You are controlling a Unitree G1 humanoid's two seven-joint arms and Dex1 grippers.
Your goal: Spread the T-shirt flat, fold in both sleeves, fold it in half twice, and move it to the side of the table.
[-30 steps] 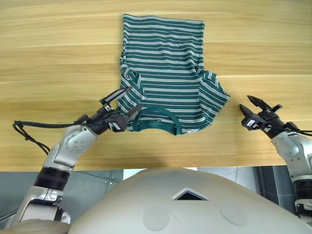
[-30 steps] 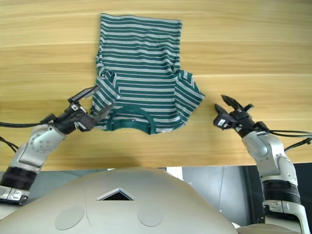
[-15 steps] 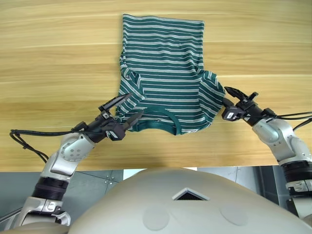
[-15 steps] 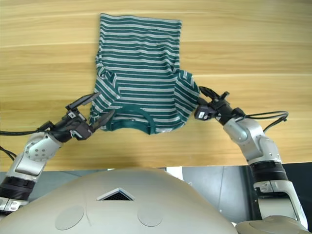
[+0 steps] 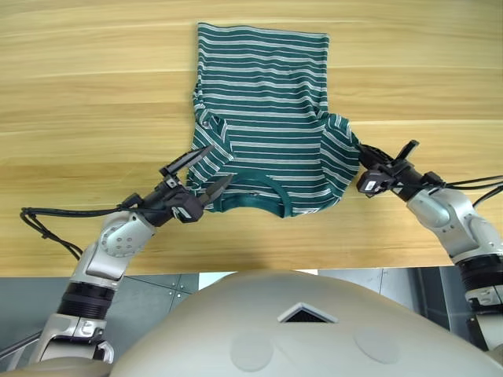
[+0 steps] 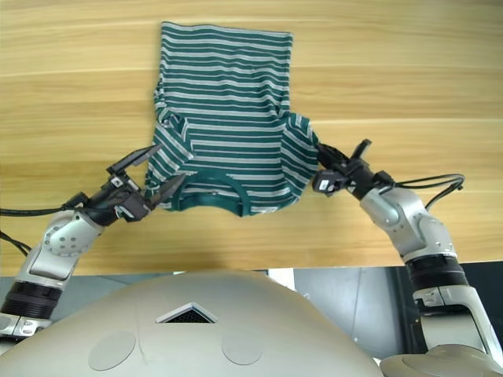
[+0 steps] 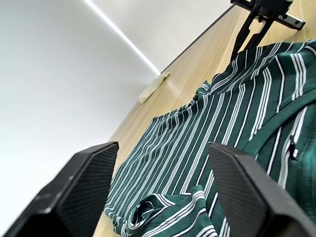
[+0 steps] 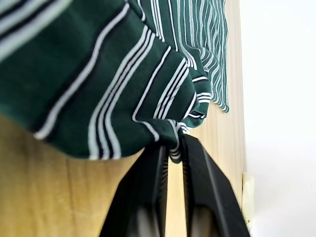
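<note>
- Dark green T-shirt with white stripes: soft knit cloth, matt. It is puckered where the right jaws pinch its edge and flatter between the spread left jaws.
- Pale wooden table: smooth boards with a fine, long grain and a faint satin sheen, beneath both sets of jaws.
- Left gripper: matt black. Its pads have a fine dotted texture, possibly rubber.
- Right gripper: black fingers, smooth and slightly glossy.
</note>
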